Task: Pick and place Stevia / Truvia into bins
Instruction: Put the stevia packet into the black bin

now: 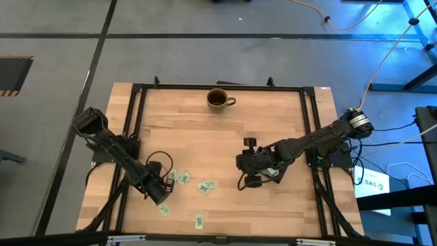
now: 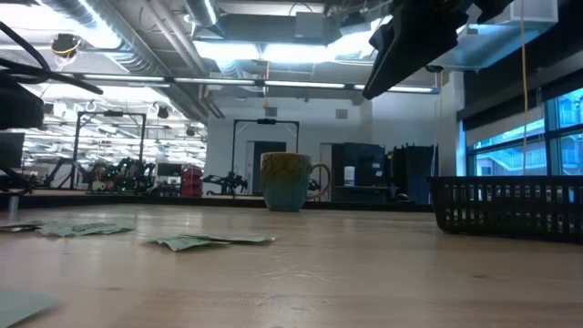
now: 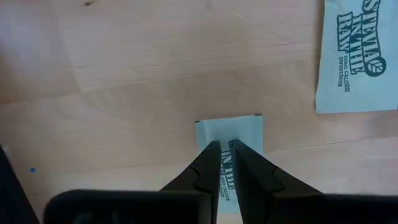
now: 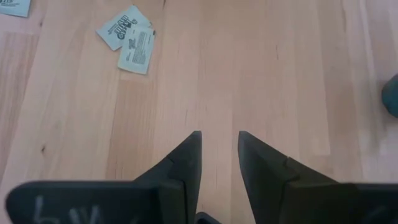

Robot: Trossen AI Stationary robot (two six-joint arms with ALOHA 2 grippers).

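Left wrist view: left gripper (image 3: 225,149) nearly shut just above a pale green-white paper Stevia sachet (image 3: 229,132) lying on the light wooden table (image 3: 155,74). Right gripper (image 4: 219,144) parted, empty, above bare wood

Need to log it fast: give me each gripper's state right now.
Left gripper: nearly shut, holding nothing, just above a sachet lying on the table.
Right gripper: open, holding nothing, over bare wood.
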